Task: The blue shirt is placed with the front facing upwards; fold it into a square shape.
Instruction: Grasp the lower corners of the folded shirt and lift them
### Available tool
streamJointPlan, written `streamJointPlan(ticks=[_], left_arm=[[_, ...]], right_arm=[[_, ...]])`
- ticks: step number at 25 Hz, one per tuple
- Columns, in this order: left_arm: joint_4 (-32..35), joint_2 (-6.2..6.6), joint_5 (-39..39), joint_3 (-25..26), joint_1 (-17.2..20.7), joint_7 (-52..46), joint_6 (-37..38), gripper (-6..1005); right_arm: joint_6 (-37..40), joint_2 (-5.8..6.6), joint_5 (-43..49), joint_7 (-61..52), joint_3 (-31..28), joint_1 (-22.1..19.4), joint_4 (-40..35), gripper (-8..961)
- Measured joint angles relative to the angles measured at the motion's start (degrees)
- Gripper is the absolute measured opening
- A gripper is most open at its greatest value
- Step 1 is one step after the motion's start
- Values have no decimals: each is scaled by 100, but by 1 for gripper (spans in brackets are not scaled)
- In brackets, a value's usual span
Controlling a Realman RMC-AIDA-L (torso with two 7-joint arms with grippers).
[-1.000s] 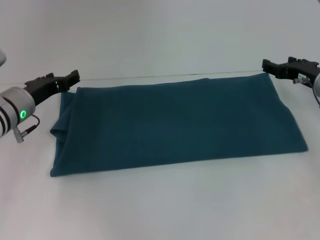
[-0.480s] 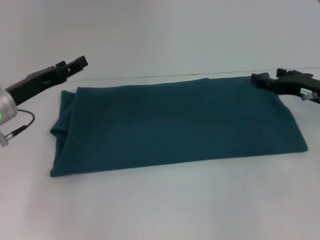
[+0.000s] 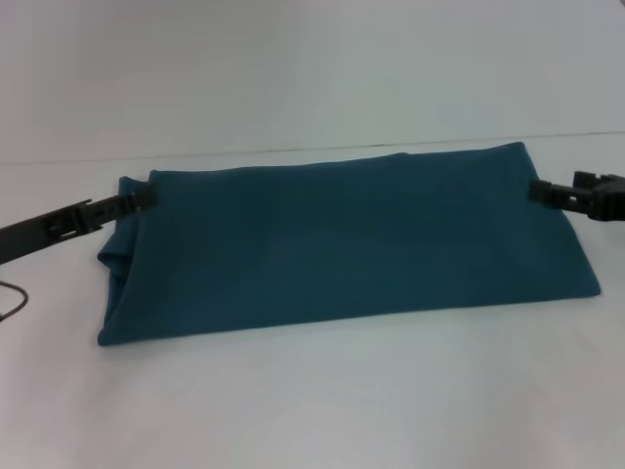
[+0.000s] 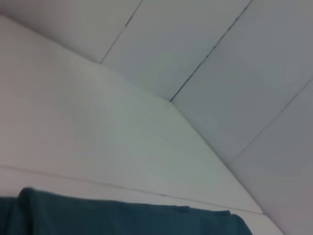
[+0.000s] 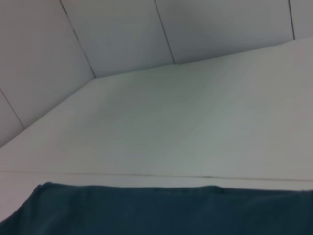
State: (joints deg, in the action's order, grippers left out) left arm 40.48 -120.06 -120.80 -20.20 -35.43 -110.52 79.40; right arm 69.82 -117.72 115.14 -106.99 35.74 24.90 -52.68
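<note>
The shirt [image 3: 342, 244] lies flat on a white counter [image 3: 312, 401], folded into a long teal-blue band that runs from side to side across the middle of the head view. No lettering or label shows on the upper face. Its far edge is straight and lies close to a thin seam line in the counter. At the left end the cloth is doubled, with a small loose fold bulging midway along the left edge.

The left end effector [image 3: 146, 197] reaches in from the left, and its tip hovers above the far left corner of the shirt. Its fingers are open there, and they do not pinch the cloth.

The right end effector [image 3: 537, 191] reaches in from the right, with its tip hovering above the right edge of the shirt near the far right corner. Whether it is open or closed is unclear.

Each wrist view shows only a strip of the teal cloth [image 4: 122, 219] [image 5: 161, 210] along the near part of the picture, with bare white counter and pale wall panels beyond it.
</note>
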Motion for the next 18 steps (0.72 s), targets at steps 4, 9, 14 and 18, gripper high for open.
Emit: streamJointPlan(ticks=[4, 9, 14, 18], left_arm=[[146, -32, -100, -13, 86, -194, 100, 756], [267, -34, -563, -57, 74, -418, 121, 753], [463, -10, -1061, -71, 24, -623, 90, 751], [556, 35, -1511, -87, -82, -1011, 142, 752]], right_arm=[[80, 20, 364, -172, -3, -47, -61, 947], [8, 159, 1112, -846, -12, 1, -99, 947], [-3, 283, 1512, -1498, -6, 38, -199, 948], [153, 415, 1977, -2158, 20, 145, -331, 948]])
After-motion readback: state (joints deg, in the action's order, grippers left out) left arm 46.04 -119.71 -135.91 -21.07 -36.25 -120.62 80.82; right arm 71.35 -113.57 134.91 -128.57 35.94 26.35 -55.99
